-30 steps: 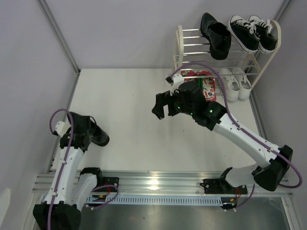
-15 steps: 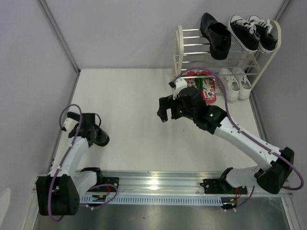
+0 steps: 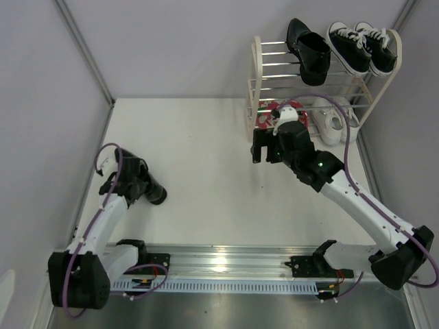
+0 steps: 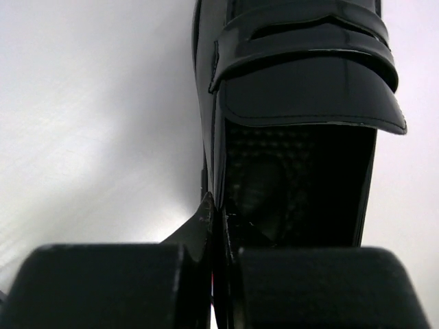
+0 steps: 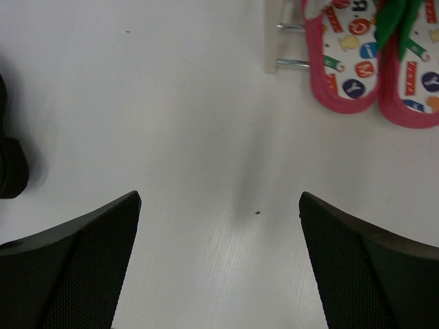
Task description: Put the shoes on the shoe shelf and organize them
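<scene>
- The shoe shelf (image 3: pixel 256 65) already carried most of the footwear. One glossy black dress shoe (image 3: pixel 307 49) lay on the top tier beside a pair of black canvas sneakers (image 3: pixel 363 46).
- The red flip-flops (image 3: pixel 264 118) and the white sneakers (image 3: pixel 334 122) sat at the lowest level.
- As I judged it, only the mate was left. The other black dress shoe (image 3: pixel 145 188) was low over the table (image 3: pixel 199 137) at its left side, well apart from the shelf.
- The left gripper (image 4: pixel 216 219) was pinched nearly closed on that shoe's side wall, by the heel opening.
- The right gripper (image 5: pixel 219 199) stood wide and held nothing. It hung over the table near the heels of the flip-flops.
</scene>
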You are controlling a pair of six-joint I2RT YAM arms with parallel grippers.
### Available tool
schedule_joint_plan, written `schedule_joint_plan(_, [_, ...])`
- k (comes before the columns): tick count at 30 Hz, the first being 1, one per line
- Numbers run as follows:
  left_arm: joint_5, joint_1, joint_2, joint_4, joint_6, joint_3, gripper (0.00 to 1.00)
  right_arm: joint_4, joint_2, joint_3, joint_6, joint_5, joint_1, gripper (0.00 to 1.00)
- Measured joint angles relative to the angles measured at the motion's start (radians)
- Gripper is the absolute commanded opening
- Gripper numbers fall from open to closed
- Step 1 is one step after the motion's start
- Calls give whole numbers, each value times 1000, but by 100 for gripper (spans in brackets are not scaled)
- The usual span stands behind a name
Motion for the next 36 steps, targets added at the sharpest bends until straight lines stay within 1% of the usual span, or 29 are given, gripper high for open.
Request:
schedule_joint_plan(3, [16, -135, -66, -47, 23, 77, 0, 11, -63, -66, 6, -16, -80, 99])
schedule_joint_plan(4, [9, -205, -86, -57, 19, 122, 0, 17, -97, -97, 6, -23, -107, 99])
schedule_joint_plan(5, [6, -245, -94, -59, 16, 153, 0, 21, -120, -116, 6, -27, -120, 99])
schedule_joint_plan(8, [-2, -416, -82, -60, -36, 277, 1, 52, -204, -181, -6, -43, -139, 99])
schedule_joint_plan(11, [-22, -538, -13, -51, -113, 359, 1, 83, -266, -230, -16, -55, -140, 99])
schedule_joint_plan(15, [-40, -658, 166, -61, -174, 436, 1, 100, -309, -272, -16, -56, -140, 99])
schedule_joint_plan(18, [-63, -729, 328, -116, -220, 516, 1, 100, -322, -294, -8, -56, -140, 99])
schedule_joint_plan(22, [-80, -806, 466, -158, -255, 586, 1, 93, -325, -307, 11, -57, -140, 99])
schedule_joint_plan(29, [-97, -892, 564, -172, -325, 654, 1, 90, -329, -342, 50, -72, -138, 99])
schedule_joint_plan(33, [-98, -908, 624, -191, -381, 705, 0, 88, -333, -364, 49, -96, -130, 99])
schedule_joint_plan(36, [-97, -909, 660, -232, -419, 752, 0, 114, -363, -415, 14, -137, -99, 99])
